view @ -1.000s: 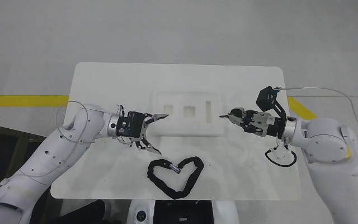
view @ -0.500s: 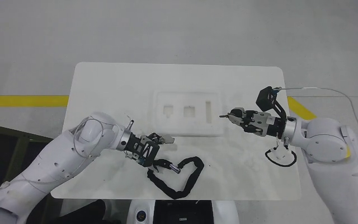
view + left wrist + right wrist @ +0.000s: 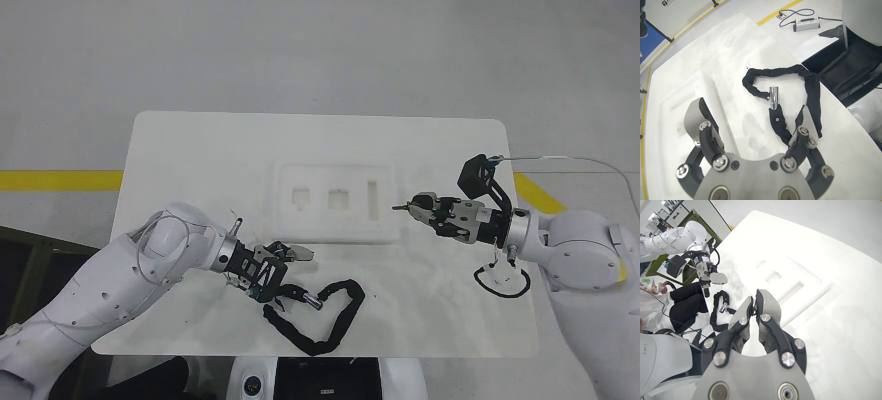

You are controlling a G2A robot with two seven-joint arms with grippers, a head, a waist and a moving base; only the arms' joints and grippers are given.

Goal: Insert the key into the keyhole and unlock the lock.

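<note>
Plainly, the left gripper (image 3: 295,272) (image 3: 751,108) has its fingers (image 3: 703,111) spread wide and holds nothing; in the top view it sits lower left of centre, just off the lower-left corner of the white foam tray (image 3: 300,228) (image 3: 719,89); the black sleeved chain lock (image 3: 345,305) (image 3: 811,89) runs in between the spread fingers, close under one of them, though whether that finger touches the sleeve cannot be told; the lock's chrome cylinder (image 3: 318,297) (image 3: 774,97) (image 3: 723,307) lies flat on the table (image 3: 200,150) just ahead of the open fingers, apart from both; the right gripper (image 3: 405,208) (image 3: 754,298) is pinched nearly closed, pads pressed on a small dark piece that seems to be the key (image 3: 398,208) (image 3: 754,303), mostly hidden between them; it hangs right of centre in the top view, at the tray's right edge and well apart from the lock; the chain forms a heart-like loop near the table's lower edge, its lowest bend close to the rim; a narrow strip of tabletop separates the loop from the tray's lower edge, and a broader stretch of white surface lies between the loop and the table's lower-right corner.
</note>
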